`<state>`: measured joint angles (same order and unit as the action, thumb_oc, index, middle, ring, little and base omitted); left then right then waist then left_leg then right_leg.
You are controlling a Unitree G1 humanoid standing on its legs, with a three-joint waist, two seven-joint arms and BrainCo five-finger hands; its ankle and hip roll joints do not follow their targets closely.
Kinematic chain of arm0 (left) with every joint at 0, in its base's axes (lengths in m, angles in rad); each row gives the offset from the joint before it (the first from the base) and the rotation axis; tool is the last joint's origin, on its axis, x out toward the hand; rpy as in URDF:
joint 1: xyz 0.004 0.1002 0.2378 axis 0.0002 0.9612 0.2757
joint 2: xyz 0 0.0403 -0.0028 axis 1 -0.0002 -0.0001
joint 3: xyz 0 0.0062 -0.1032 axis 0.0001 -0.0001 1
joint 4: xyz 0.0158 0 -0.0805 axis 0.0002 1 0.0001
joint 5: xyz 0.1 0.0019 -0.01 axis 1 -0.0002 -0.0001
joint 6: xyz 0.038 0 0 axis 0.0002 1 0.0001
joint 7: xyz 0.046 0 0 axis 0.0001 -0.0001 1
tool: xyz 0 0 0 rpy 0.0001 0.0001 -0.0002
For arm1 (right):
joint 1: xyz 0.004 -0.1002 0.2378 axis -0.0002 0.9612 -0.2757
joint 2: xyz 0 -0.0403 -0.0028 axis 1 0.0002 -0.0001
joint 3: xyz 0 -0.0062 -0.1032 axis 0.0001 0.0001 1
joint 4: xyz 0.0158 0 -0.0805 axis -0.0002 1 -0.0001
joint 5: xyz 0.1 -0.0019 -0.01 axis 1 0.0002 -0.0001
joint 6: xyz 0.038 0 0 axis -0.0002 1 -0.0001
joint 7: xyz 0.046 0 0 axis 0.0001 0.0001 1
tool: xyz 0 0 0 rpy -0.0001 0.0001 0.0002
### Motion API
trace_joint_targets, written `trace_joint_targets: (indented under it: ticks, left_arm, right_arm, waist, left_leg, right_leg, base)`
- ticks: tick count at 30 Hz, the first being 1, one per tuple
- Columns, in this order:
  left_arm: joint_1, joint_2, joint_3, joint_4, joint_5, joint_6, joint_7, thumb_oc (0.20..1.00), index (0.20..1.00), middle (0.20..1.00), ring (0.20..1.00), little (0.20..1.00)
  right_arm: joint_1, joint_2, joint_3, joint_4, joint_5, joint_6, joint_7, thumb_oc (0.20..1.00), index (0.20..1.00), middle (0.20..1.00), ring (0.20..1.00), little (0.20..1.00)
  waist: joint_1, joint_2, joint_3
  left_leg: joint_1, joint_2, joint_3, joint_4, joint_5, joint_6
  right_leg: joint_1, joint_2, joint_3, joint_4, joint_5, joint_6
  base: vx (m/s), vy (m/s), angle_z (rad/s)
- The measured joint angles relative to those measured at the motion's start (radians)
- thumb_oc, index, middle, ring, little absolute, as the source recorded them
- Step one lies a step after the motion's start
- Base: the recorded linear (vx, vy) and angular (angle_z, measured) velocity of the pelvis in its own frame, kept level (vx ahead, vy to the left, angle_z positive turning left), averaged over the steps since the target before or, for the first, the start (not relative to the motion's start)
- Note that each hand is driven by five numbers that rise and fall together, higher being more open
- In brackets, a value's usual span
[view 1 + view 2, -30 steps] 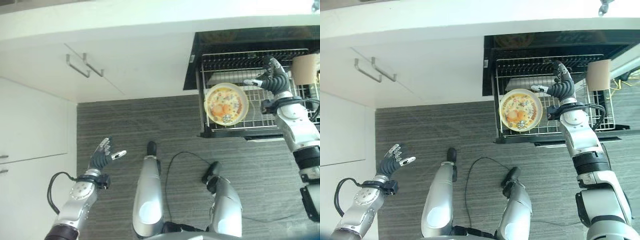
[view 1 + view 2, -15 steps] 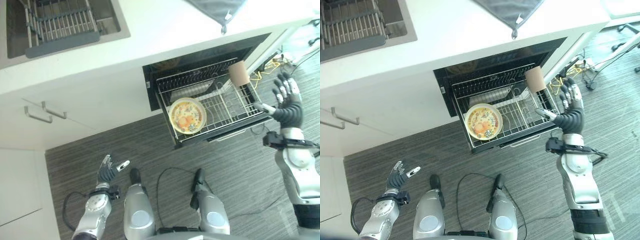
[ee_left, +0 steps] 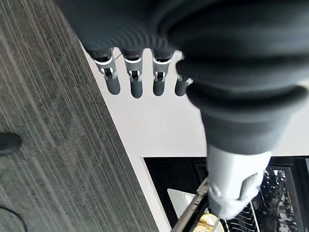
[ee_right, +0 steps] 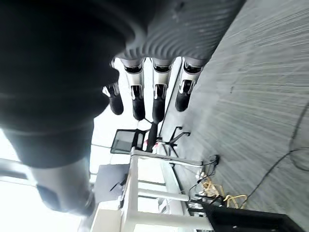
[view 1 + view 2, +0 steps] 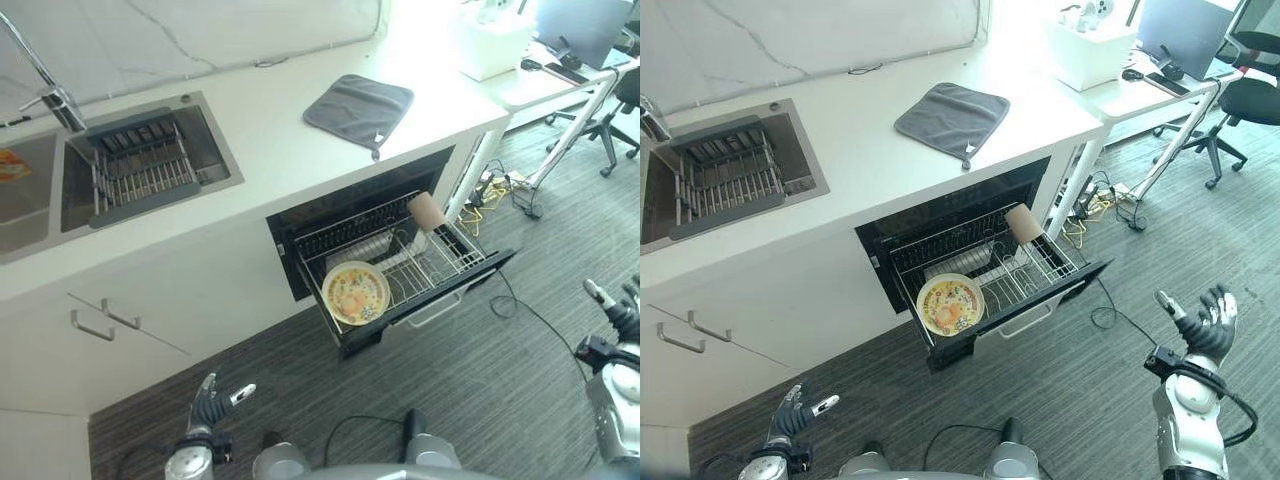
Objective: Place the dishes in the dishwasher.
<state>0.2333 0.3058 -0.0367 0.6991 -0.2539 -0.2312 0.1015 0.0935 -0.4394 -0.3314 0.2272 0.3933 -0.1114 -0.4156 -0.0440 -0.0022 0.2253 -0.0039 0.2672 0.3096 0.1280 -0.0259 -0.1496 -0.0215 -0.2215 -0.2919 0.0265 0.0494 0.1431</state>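
Note:
A yellow patterned plate (image 5: 355, 292) leans in the front left of the pulled-out dishwasher rack (image 5: 440, 262). At the rack's back right lies a tan cup (image 5: 427, 210). The plate (image 5: 950, 304) and cup (image 5: 1022, 223) show the same way in the right eye view. My left hand (image 5: 792, 416) hangs low over the floor, left of the dishwasher, fingers straight and empty. Well right of the rack, my right hand (image 5: 1205, 330) is raised over the floor, fingers spread, holding nothing.
The white counter (image 5: 270, 150) carries a grey cloth (image 5: 358, 103) and a sink (image 5: 135, 165) holding a dish rack. White cabinet fronts with handles (image 5: 100, 322) stand left of the dishwasher. A desk (image 5: 1130, 95) and office chairs (image 5: 1230, 110) stand far right.
The camera has risen and pulled back, so the counter, sink and cloth now show. My right hand has risen higher and moved further from the rack. The plate and cup have stayed put.

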Motion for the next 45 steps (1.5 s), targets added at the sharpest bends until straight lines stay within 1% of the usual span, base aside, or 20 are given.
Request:
trace_joint_targets:
  ticks: [3,5,6,7,8,9,10,13,14,15,16,19,22,24,26,31,34,38,42,45]
  left_arm:
    - [-0.04,0.003,-0.008,0.025,-0.001,-0.007,0.0,1.0,1.0,1.0,1.0,1.0]
    - [-0.085,0.008,-0.014,0.004,-0.004,-0.013,0.005,1.0,1.0,1.0,1.0,1.0]
    - [-0.114,0.009,-0.02,0.003,-0.006,-0.013,0.006,1.0,1.0,1.0,1.0,1.0]
    - [-0.133,0.009,-0.027,0.003,-0.01,-0.013,0.006,1.0,1.0,1.0,1.0,1.0]
    - [-0.165,0.008,-0.044,0.006,-0.01,-0.013,0.008,1.0,1.0,1.0,1.0,1.0]
    - [-0.184,0.013,-0.046,0.004,-0.013,-0.016,0.01,1.0,1.0,1.0,1.0,1.0]
    - [-0.195,0.025,-0.054,0.005,-0.027,-0.016,0.011,1.0,1.0,1.0,1.0,1.0]
    - [-0.194,0.041,-0.078,0.002,-0.05,-0.017,0.012,1.0,1.0,1.0,1.0,1.0]
    - [-0.193,0.045,-0.086,-0.031,-0.054,-0.018,0.012,1.0,1.0,1.0,1.0,1.0]
    - [-0.199,0.069,-0.101,-0.062,-0.061,-0.02,0.012,1.0,1.0,1.0,1.0,1.0]
    - [-0.213,0.091,-0.111,-0.074,-0.072,-0.024,0.012,1.0,1.0,1.0,1.0,1.0]
    - [-0.218,0.093,-0.12,-0.079,-0.084,-0.023,0.011,1.0,1.0,1.0,1.0,1.0]
    - [-0.216,0.095,-0.121,-0.111,-0.101,-0.023,0.012,1.0,1.0,1.0,1.0,1.0]
    - [-0.214,0.097,-0.121,-0.12,-0.102,-0.019,0.011,1.0,1.0,1.0,1.0,1.0]
    - [-0.211,0.099,-0.122,-0.133,-0.119,-0.009,0.01,1.0,1.0,1.0,1.0,1.0]
    - [-0.21,0.101,-0.123,-0.136,-0.119,-0.007,-0.007,1.0,1.0,1.0,1.0,1.0]
    - [-0.212,0.101,-0.132,-0.139,-0.12,-0.008,-0.007,1.0,1.0,1.0,1.0,1.0]
    - [-0.212,0.11,-0.163,-0.159,-0.124,-0.004,-0.007,1.0,1.0,1.0,1.0,1.0]
    - [-0.204,0.116,-0.164,-0.178,-0.141,-0.003,-0.007,1.0,1.0,1.0,1.0,1.0]
    - [-0.203,0.12,-0.167,-0.181,-0.141,-0.002,-0.007,1.0,1.0,1.0,1.0,1.0]
  right_arm:
    - [-0.065,-0.018,0.001,0.13,0.035,-0.037,-0.018,0.2,0.2,0.2,0.2,0.2]
    - [-0.11,-0.049,0.0,0.165,0.095,-0.048,-0.019,0.2,0.2,0.2,0.2,0.2]
    - [-0.153,-0.052,0.0,0.167,0.133,-0.053,-0.017,0.2,0.2,0.2,0.2,0.2]
    - [-0.178,-0.053,0.0,0.176,0.154,-0.053,-0.016,0.2,0.2,0.2,0.2,0.2]
    - [-0.232,-0.056,0.007,0.24,0.199,-0.077,-0.002,0.2,0.2,0.2,0.2,0.2]
    - [-0.253,-0.06,0.007,0.287,0.222,-0.088,0.009,0.2,0.2,0.2,0.2,0.2]
    - [-0.265,-0.063,0.008,0.326,0.243,-0.092,0.028,0.2,0.2,0.2,0.2,0.2]
    - [-0.338,-0.099,0.043,0.396,0.332,-0.088,0.113,0.2,0.2,0.2,0.2,0.2]
    - [-0.352,-0.12,0.05,0.406,0.384,-0.088,0.148,0.2,0.2,0.2,0.2,0.2]
    - [-0.37,-0.134,0.05,0.435,0.423,-0.084,0.168,0.2,0.2,0.2,0.2,0.2]
    - [-0.393,-0.143,0.049,0.465,0.454,-0.07,0.182,0.2,0.2,0.2,0.2,0.2]
    - [-0.474,-0.155,0.05,0.512,0.518,-0.044,0.228,0.2,0.2,0.2,0.2,0.2]
    - [-0.482,-0.194,0.049,0.55,0.547,-0.019,0.269,0.2,0.2,0.2,0.2,0.2]
    - [-0.502,-0.213,0.05,0.553,0.552,0.001,0.282,0.2,0.2,0.2,0.2,0.2]
    - [-0.548,-0.228,0.051,0.568,0.573,0.017,0.302,0.2,0.2,0.2,0.2,0.2]
    - [-0.649,-0.229,0.089,0.665,0.697,0.089,0.389,0.2,0.2,0.2,0.2,0.2]
    - [-0.718,-0.238,0.087,0.759,0.766,0.154,0.419,0.2,0.2,0.2,0.2,0.2]
    - [-0.739,-0.25,0.089,0.795,0.767,0.213,0.448,0.2,0.2,0.2,0.2,0.2]
    - [-0.76,-0.305,0.13,0.827,0.759,0.258,0.46,0.2,0.2,0.2,0.2,0.2]
    - [-0.801,-0.331,0.182,0.849,0.679,0.282,0.463,0.2,0.2,0.2,0.2,0.2]
  waist:
    - [0.002,0.032,0.048]
    - [0.003,0.059,0.136]
    - [-0.001,0.07,0.203]
    - [-0.001,0.074,0.232]
    - [0.007,0.086,0.276]
    - [0.017,0.084,0.293]
    - [0.027,0.077,0.297]
    - [0.03,0.086,0.302]
    - [0.044,0.092,0.305]
    - [0.054,0.085,0.305]
    - [0.056,0.078,0.307]
    - [0.061,0.108,0.314]
    - [0.081,0.119,0.314]
    - [0.085,0.121,0.314]
    - [0.085,0.127,0.314]
    - [0.111,0.133,0.314]
    - [0.113,0.135,0.313]
    - [0.125,0.146,0.31]
    - [0.128,0.158,0.306]
    - [0.129,0.161,0.305]
  left_leg:
    - [-0.073,0.007,-0.011,0.07,-0.007,0.009]
    - [-0.167,0.011,-0.036,0.155,-0.014,0.017]
    - [-0.214,0.013,-0.051,0.204,-0.027,0.026]
    - [-0.239,0.016,-0.054,0.229,-0.038,0.023]
    - [-0.259,0.025,-0.058,0.252,-0.04,0.028]
    - [-0.277,0.026,-0.064,0.278,-0.043,0.03]
    - [-0.29,0.022,-0.067,0.295,-0.045,0.028]
    - [-0.312,0.025,-0.08,0.292,-0.046,0.029]
    - [-0.325,0.028,-0.083,0.299,-0.046,0.03]
    - [-0.344,0.027,-0.084,0.319,-0.046,0.03]
    - [-0.367,0.021,-0.091,0.342,-0.046,0.029]
    - [-0.395,0.015,-0.11,0.366,-0.054,0.028]
    - [-0.404,-0.004,-0.11,0.391,-0.071,0.047]
    - [-0.424,-0.014,-0.109,0.406,-0.081,0.056]
    - [-0.434,-0.022,-0.111,0.413,-0.086,0.06]
    - [-0.433,-0.027,-0.111,0.413,-0.089,0.061]
    - [-0.428,-0.041,-0.114,0.414,-0.09,0.063]
    - [-0.428,-0.048,-0.115,0.415,-0.091,0.065]
    - [-0.427,-0.06,-0.123,0.414,-0.09,0.066]
    - [-0.428,-0.06,-0.122,0.414,-0.09,0.066]
  right_leg:
    - [-0.076,-0.017,0.008,0.079,-0.015,-0.002]
    - [-0.175,-0.035,0.016,0.18,-0.037,-0.012]
    - [-0.233,-0.048,0.03,0.246,-0.056,-0.016]
    - [-0.258,-0.055,0.035,0.275,-0.063,-0.017]
    - [-0.279,-0.063,0.034,0.313,-0.068,-0.016]
    - [-0.315,-0.083,0.039,0.393,-0.1,-0.033]
    - [-0.338,-0.102,0.04,0.433,-0.127,-0.031]
    - [-0.352,-0.099,0.026,0.428,-0.125,-0.026]
    - [-0.365,-0.102,0.029,0.452,-0.128,-0.027]
    - [-0.402,-0.116,0.033,0.522,-0.164,-0.053]
    - [-0.425,-0.134,0.033,0.542,-0.175,-0.043]
    - [-0.438,-0.139,0.031,0.547,-0.176,-0.04]
    - [-0.438,-0.159,0.035,0.556,-0.179,-0.035]
    - [-0.454,-0.179,0.035,0.567,-0.178,-0.036]
    - [-0.459,-0.186,0.034,0.57,-0.179,-0.036]
    - [-0.457,-0.19,0.034,0.572,-0.182,-0.033]
    - [-0.457,-0.208,0.035,0.587,-0.189,-0.034]
    - [-0.456,-0.212,0.036,0.587,-0.189,-0.034]
    - [-0.456,-0.225,0.035,0.601,-0.197,-0.033]
    - [-0.458,-0.227,0.036,0.602,-0.197,-0.033]
  base:
    - [-0.21,-0.015,0.04]
    - [-0.19,0.006,0.12]
    - [-0.14,0.018,0.03]
    - [-0.08,0.017,0.04]
    - [-0.09,0.014,0.1]
    - [-0.07,0.004,0.2]
    - [-0.06,0.002,0.19]
    - [-0.08,-0.01,0.06]
    - [-0.06,-0.008,0.02]
    - [-0.03,0.006,0.16]
    - [-0.03,0.017,0.21]
    - [-0.02,0.033,0.1]
    - [-0.03,0.036,0.11]
    - [-0.02,0.028,0.11]
    - [-0.01,0.019,0.08]
    - [0.0,0.0,0.0]
    - [0.04,0.028,0.07]
    - [0.04,0.033,0.04]
    - [0.04,0.034,0.06]
    - [0.02,0.053,0.0]
